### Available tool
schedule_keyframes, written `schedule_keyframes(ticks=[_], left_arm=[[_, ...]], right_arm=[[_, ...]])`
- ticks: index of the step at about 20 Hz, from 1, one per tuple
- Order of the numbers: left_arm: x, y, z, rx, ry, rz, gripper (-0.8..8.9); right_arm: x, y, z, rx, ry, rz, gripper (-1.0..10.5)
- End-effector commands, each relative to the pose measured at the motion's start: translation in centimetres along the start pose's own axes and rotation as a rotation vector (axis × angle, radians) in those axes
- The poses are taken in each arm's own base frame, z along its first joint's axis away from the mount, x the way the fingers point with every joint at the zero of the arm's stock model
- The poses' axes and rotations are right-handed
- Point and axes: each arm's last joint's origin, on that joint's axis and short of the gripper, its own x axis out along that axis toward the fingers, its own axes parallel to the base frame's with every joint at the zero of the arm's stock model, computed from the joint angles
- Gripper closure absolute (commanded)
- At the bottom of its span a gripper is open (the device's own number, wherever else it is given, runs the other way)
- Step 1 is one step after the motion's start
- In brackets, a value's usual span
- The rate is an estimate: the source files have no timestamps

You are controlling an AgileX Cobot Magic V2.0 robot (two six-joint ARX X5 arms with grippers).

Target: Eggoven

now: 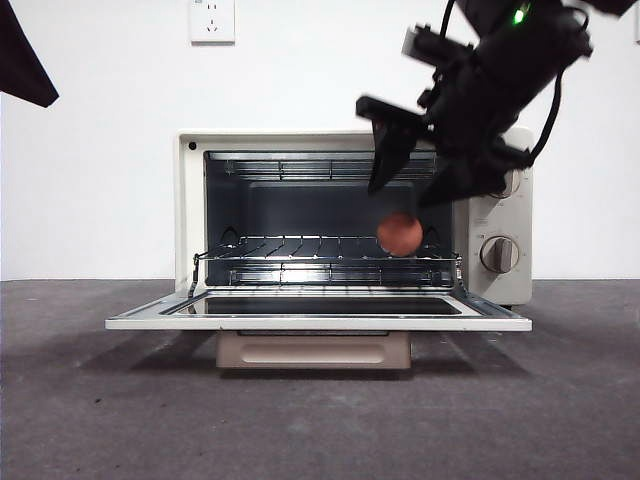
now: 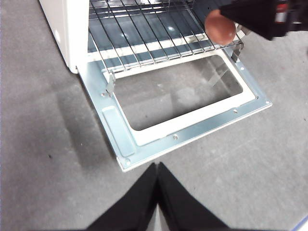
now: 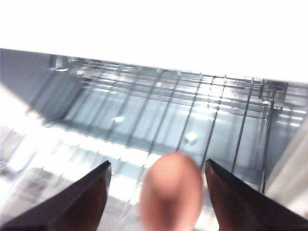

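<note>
The cream oven [image 1: 190, 210] stands with its door [image 1: 318, 322] folded down flat. A reddish-brown egg [image 1: 400, 234] lies on the wire rack [image 1: 290, 246] at the right side of the cavity. My right gripper [image 1: 405, 192] hangs open just above it, one jaw on each side, neither touching. In the right wrist view the egg [image 3: 171, 195] sits blurred between the spread jaws of that gripper [image 3: 157, 162]. My left gripper [image 2: 156, 166] is shut on nothing, over the table in front of the door [image 2: 192, 130]; the egg [image 2: 220, 26] shows there too.
Two grey knobs [image 1: 499, 254] sit on the oven's right panel, behind the right arm. A second rack [image 1: 330, 168] runs near the cavity's top. A white wall with a socket [image 1: 212, 20] stands behind. Grey table [image 1: 320, 420] lies in front of the door.
</note>
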Motion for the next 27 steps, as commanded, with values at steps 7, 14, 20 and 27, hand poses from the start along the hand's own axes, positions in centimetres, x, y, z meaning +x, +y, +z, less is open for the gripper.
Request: schedule_keyframes(ticks=[7,14,20,27], left_arm=[[3.6,2.0,1.1,-0.048,-0.049,-0.017,8.07],[10.5,7.3,0.0,-0.222,0.046,-0.043,8.07],[15.8,10.3,-2.3,-0.319,0.136,-0.110,8.07],[18.4,11.1,-4.1,-0.349,0.190,-0.188,8.07]], right_arm=[[-11.4,3.4,2.7,-0.059,-0.080,0.110,6.3],[-21.2,2.8,1.9,-0.073,-0.151,0.139,6.3],[-25.0,2.2,1.3,-0.068,-0.240,0.115,6.3],[-25.5,2.0,1.0,-0.068,-0.239,0.113,6.3]])
